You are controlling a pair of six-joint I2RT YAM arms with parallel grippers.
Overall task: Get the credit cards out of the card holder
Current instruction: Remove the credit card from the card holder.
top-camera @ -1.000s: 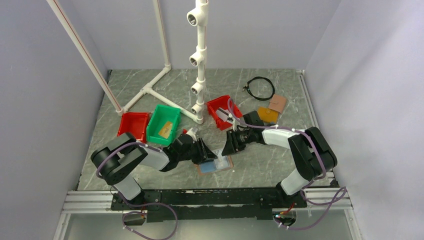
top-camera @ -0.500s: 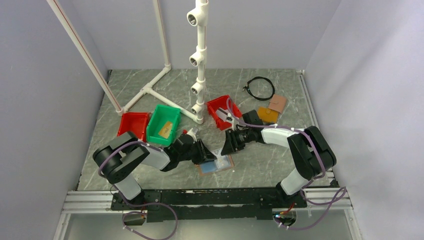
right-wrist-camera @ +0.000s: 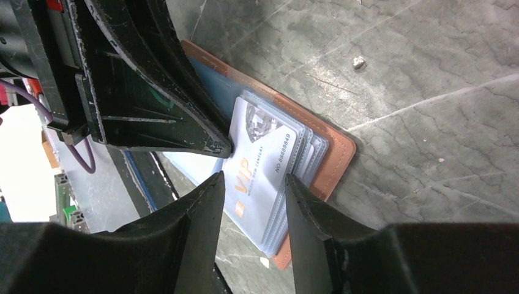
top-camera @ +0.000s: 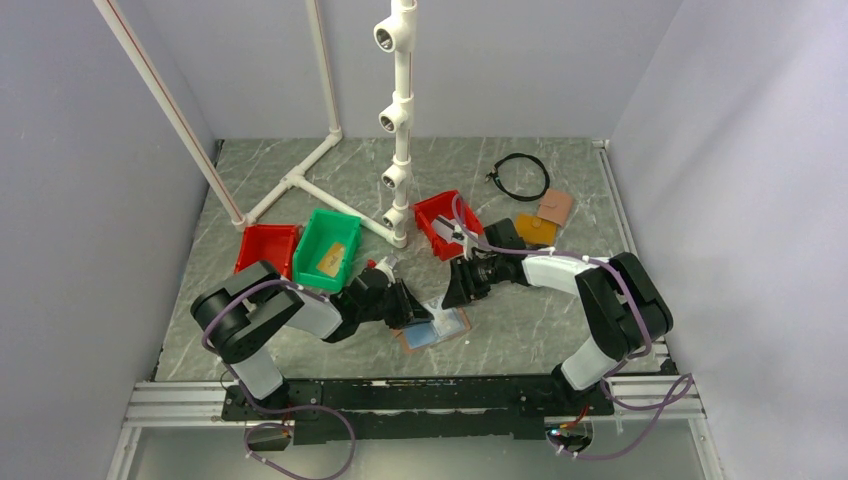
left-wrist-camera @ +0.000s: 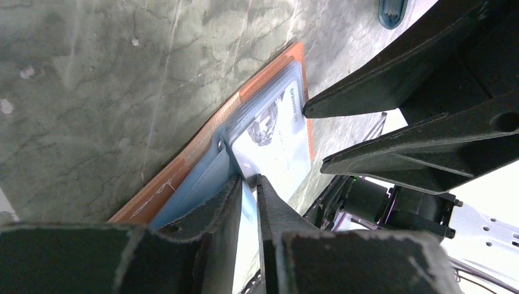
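Holder (top-camera: 433,328): open flat on tabletop between arms; left pincer (left-wrist-camera: 248,179) nearly closed, pinching its blue lining; right pincer (right-wrist-camera: 253,179), nearer, half open and empty, straddles the grey-white card (right-wrist-camera: 260,165) lengthwise, directly ahead.

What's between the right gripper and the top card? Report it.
Nothing visible. The right gripper has its fingers on either side of the top card, which lies in the open holder. The left gripper pinches the holder beside the card and does not cross between the right fingers and the card.
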